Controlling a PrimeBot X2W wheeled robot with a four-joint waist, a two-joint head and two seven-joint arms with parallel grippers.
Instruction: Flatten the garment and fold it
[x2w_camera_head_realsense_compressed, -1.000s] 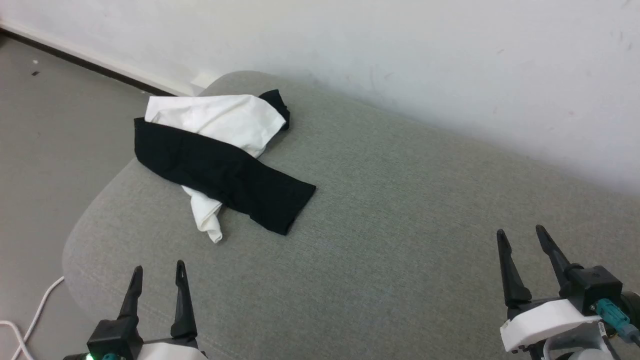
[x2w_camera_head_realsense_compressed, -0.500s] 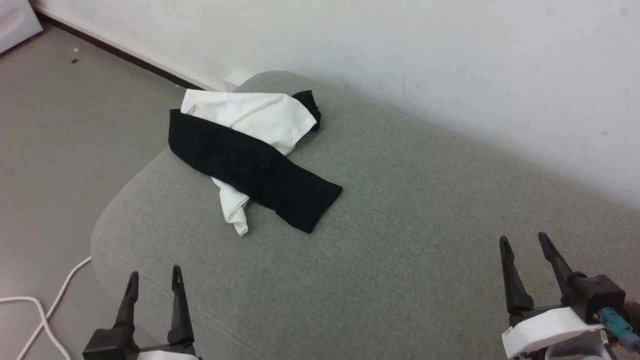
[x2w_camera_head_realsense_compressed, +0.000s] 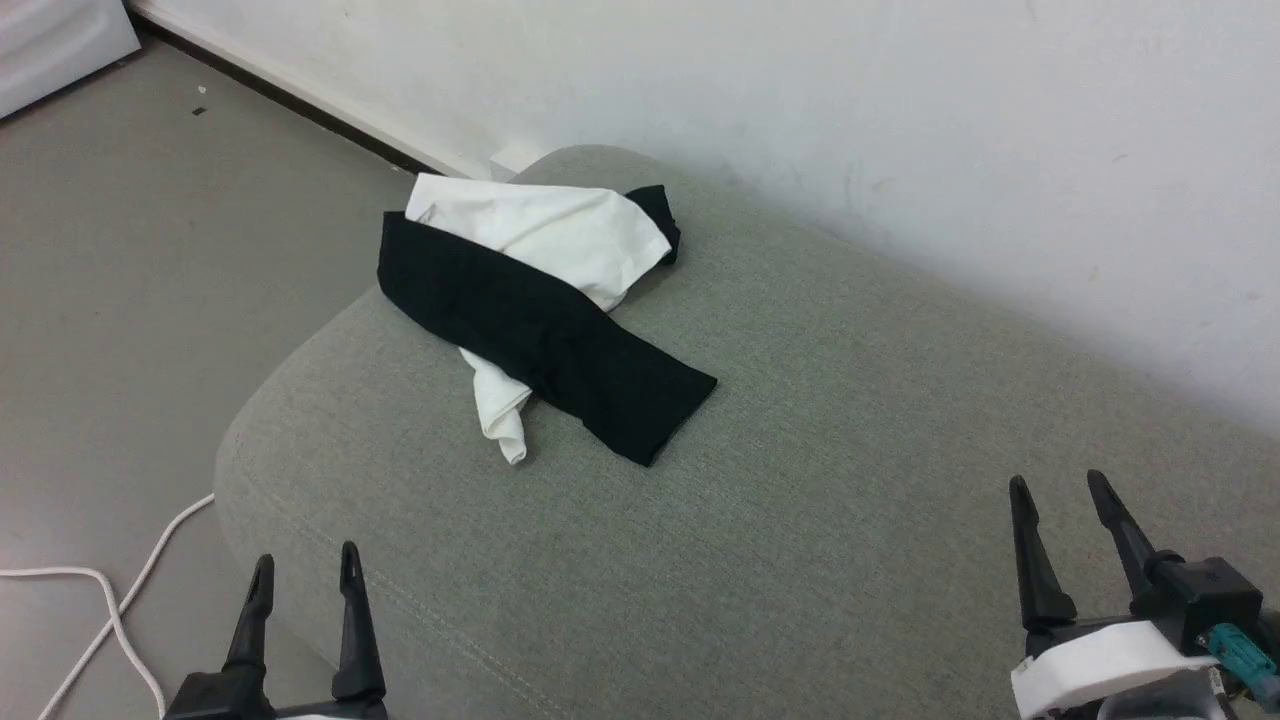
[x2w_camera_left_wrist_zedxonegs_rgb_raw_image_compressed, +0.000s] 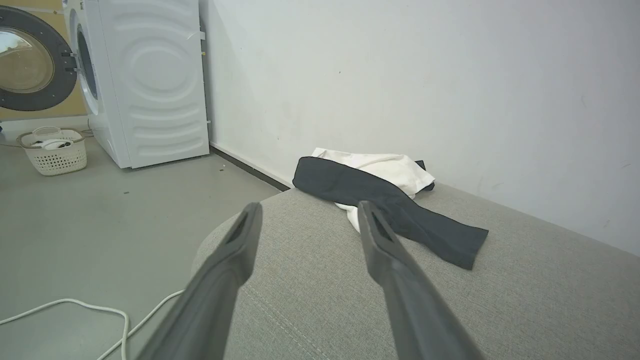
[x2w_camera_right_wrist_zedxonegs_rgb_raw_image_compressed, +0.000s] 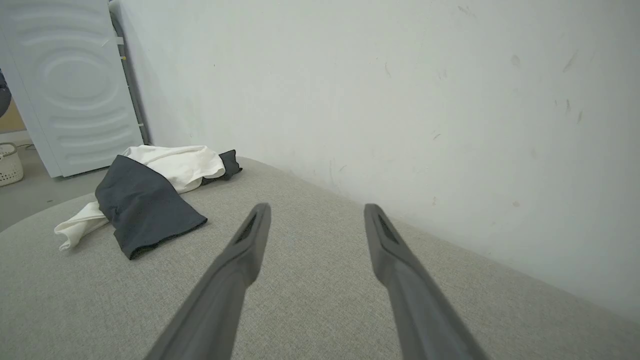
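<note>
Bunched up on the far left end of a grey cushion (x2w_camera_head_realsense_compressed: 820, 540), close to the white wall (x2w_camera_head_realsense_compressed: 900, 120): the shirt (x2w_camera_head_realsense_compressed: 560, 240). Not flat, not folded. White body cloth in a rumpled mound at the back, softly creased. Across its front, a broad black sleeve (x2w_camera_head_realsense_compressed: 560, 345) laid slantwise, from the cushion's left edge toward the middle, ending in a straight cuff flat on the fabric. From under the sleeve, a twisted tail of white cloth poking out toward the robot. Behind the white mound, on the wall side, a small bit of black peeking out.

Low at the near left, over the cushion's front edge: the left gripper (x2w_camera_head_realsense_compressed: 306, 555), fingers parted a moderate way, nothing between them, well apart from the shirt. Low at the near right, above bare cushion: the right gripper (x2w_camera_head_realsense_compressed: 1057, 480), fingers likewise parted with only air between, well clear of the shirt.

On the grey floor (x2w_camera_head_realsense_compressed: 120, 300) left of the cushion, a white cable (x2w_camera_head_realsense_compressed: 50, 573) in loose loops. Farther off in the left wrist view, a white washing machine (x2w_camera_left_wrist_zedxonegs_rgb_raw_image_compressed: 150, 85) with its round door swung open, and a pale laundry basket (x2w_camera_left_wrist_zedxonegs_rgb_raw_image_compressed: 52, 155) just beside it on the floor.
</note>
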